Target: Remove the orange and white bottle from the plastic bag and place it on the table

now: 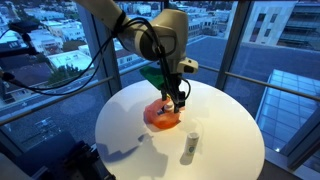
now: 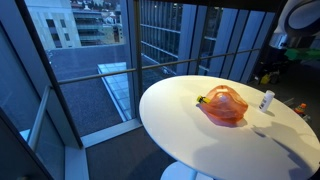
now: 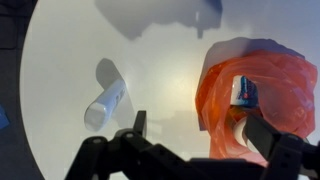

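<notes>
My gripper point(image 3: 196, 124) hung wide open over the crumpled orange bag point(image 3: 275, 75), with the small, plain-white-looking bottle point(image 3: 105, 102) upright on the table point(image 3: 60, 50) nearby.

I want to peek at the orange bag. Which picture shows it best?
Wrist view: the bag is big and close, with something blue inside. Both exterior views show the bag clearly too, but smaller.

Translucent orange bag point(image 3: 272, 88), white bottle point(image 3: 105, 103), white table point(image 3: 60, 60), black fingers point(image 3: 137, 126).
</notes>
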You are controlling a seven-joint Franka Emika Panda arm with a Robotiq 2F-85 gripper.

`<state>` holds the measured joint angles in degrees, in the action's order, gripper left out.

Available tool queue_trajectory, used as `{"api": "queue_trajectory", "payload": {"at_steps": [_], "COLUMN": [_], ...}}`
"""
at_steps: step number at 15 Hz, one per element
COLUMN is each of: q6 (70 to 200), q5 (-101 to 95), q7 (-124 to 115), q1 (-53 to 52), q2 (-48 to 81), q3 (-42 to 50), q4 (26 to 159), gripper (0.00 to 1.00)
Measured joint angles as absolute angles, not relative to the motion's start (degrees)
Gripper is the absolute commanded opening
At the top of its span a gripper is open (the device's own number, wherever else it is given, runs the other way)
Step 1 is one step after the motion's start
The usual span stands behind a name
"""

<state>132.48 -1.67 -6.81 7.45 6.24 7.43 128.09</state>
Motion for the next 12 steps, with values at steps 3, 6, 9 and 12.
{"api": "queue_trajectory", "payload": {"at_steps": [3,6,9,12], "q6": [133.2,133.3,132.9,131.7], "q5": [-1.6,-1.3,-0.8,-0.3], "q7": [-6.8,-6.8,-6.8,-6.8], "q1": [7.5,7.5,7.4,7.1], "q2": [10.2,14.3,18.1,21.4], "q3": [7.5,7.5,7.4,7.2], "q4": [126.0,122.9,119.2,115.6], "gripper": [1.0,1.0,1.0,1.0]}}
